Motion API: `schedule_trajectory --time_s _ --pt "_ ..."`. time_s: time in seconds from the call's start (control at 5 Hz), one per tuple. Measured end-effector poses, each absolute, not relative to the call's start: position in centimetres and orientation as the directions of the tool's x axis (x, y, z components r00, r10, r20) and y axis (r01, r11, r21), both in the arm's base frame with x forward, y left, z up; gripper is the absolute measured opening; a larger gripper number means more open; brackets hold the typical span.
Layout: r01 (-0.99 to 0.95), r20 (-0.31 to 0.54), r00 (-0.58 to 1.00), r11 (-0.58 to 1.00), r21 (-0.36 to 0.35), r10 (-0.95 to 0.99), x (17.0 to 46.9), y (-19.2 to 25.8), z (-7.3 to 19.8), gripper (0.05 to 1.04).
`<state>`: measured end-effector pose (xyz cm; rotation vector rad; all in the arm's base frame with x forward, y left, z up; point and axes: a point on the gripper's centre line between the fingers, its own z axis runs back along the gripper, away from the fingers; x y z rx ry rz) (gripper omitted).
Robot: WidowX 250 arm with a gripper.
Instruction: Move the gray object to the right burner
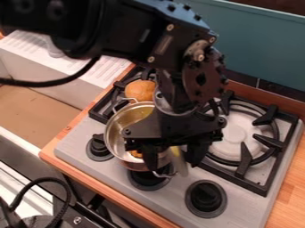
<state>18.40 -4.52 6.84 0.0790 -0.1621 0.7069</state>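
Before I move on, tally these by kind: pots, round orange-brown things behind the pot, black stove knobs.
Pot: 1
Round orange-brown thing: 1
Black stove knobs: 3
Total: 5

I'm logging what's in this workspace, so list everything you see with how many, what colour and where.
Pot: one, silver-gray, left half of the stove
Piece inside pot: at least one, orange
Round thing: one, orange-brown, behind the pot
Thin thing, kind unclear: one, yellow and gray, at the pot's right
Right burner: one, pale gray, under a black grate
Left grate: one, black, beyond the pot
Knobs: three, black, stove front
Stove: one, gray, centre
Counter: wooden, around the stove
Sink: one, tan and white, left
Wall: teal, back
Cables: black, left side
Arm: one, black, from upper left
Hand: one, black, over the pot's right side
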Motion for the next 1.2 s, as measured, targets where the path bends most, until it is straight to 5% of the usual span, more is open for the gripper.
schedule_trajectory --time_s 0.2,0.4,1.0,1.2 --pt "-0.657 0.169 0.744 0.754 0.013 0.646 18.4 -4.6 6.9 0.416" --pt "-0.641 0.185 0.753 0.767 -0.007 0.631 18.2 -4.5 7.3 0.304" --pt "-0.658 0.126 0.746 0.753 -0.012 0.654 18.7 -3.7 9.7 0.299" --pt "-0.612 0.128 0.778 0.788 -0.062 0.615 18.7 -3.6 12.1 0.299"
